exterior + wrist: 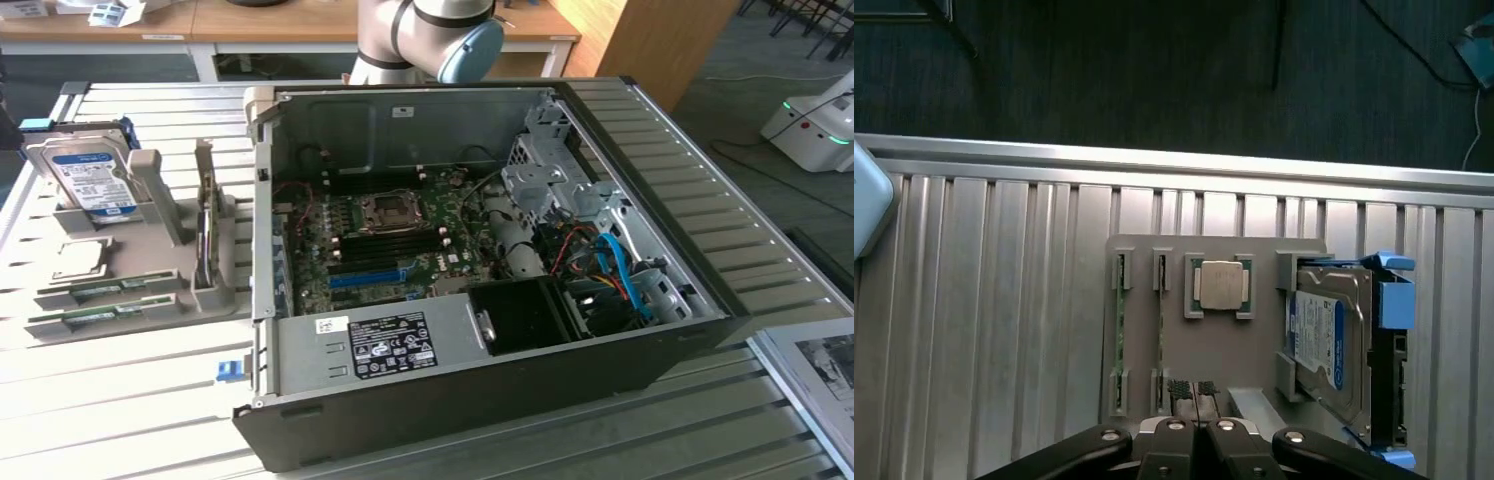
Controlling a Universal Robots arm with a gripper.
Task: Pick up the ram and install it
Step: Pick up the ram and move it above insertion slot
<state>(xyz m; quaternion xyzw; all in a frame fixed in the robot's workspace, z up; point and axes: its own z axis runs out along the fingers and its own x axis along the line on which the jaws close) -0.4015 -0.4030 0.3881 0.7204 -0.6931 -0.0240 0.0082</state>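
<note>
Two green ram sticks (1120, 330) (1159, 330) lie on edge in slots of a grey parts holder (1204, 350). In the exterior view the same sticks (104, 292) (96, 314) sit at the holder's near end, left of the open computer case (627, 330). My gripper (1192, 392) is high over the holder's edge, close to one end of the sticks. It is shut, with its black pads (1177, 388) pressed together and nothing between them. Inside the case, the motherboard (387, 250) has dark memory slots (394, 238) below the processor socket (390, 208).
The holder also carries a square silver processor (1218, 285) and a hard drive (1324, 340) in a blue bracket. A bright blue slot strip (367, 277), a power supply (387, 340) and cables (601, 260) crowd the case. The arm's base (427, 40) stands behind the case on the ribbed metal table (134, 400).
</note>
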